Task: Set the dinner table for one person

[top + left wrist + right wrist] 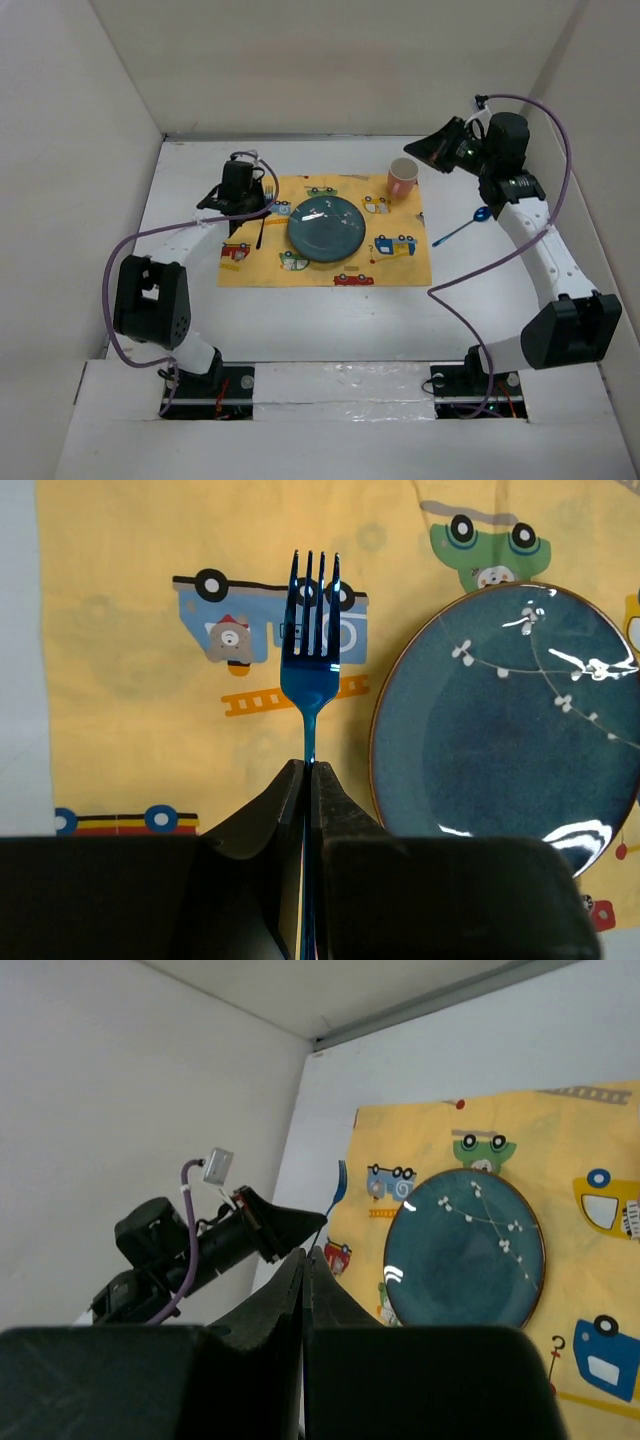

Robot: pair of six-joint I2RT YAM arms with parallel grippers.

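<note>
Left pincer (240, 195), seen from above, sits left of the plate (327, 229) over the mat (400, 270); the bench (330, 320) spreads wall to wall beneath. Left wrist: it is clenched on the fork (311, 630), so next probably lower and release. Right wrist: right pincer (306, 1252) clenched, empty.

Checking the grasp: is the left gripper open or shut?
Shut: the left gripper pinches the fork by its handle, tines pointing away.
</note>
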